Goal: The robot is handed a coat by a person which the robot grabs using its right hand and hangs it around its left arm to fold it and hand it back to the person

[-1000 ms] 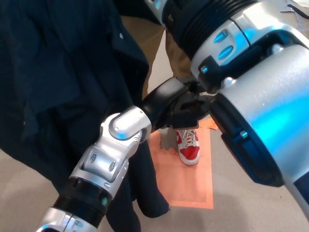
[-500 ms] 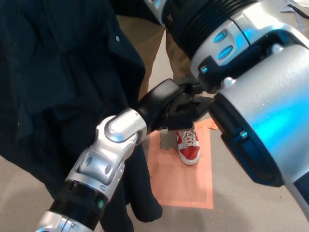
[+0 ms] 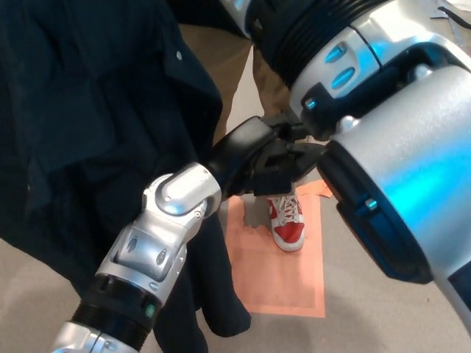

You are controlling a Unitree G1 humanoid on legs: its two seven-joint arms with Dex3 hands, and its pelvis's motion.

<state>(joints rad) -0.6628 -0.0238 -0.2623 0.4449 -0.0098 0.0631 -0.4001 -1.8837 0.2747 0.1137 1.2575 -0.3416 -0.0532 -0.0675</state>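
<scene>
Overhead, in the head view, the dark navy coat (image 3: 81, 110) filled the left of the scene. It hung in loose folds over and behind the silver left arm (image 3: 158, 235), and its lower edge dangled at the near left of the mat (image 3: 283, 283). A small pale snap (image 3: 179, 55) sat on the cloth farther off. The black left hand (image 3: 254, 151) lay at the centre, close against the bulky right arm (image 3: 412, 169); whether it was open or closed could not be told. The right hand was out of the picture. Beyond, a person's tan trousers (image 3: 268, 81) and a red-and-white laced shoe (image 3: 287, 220) stood on the orange mat, which lay on a pale beige floor (image 3: 368, 323).
</scene>
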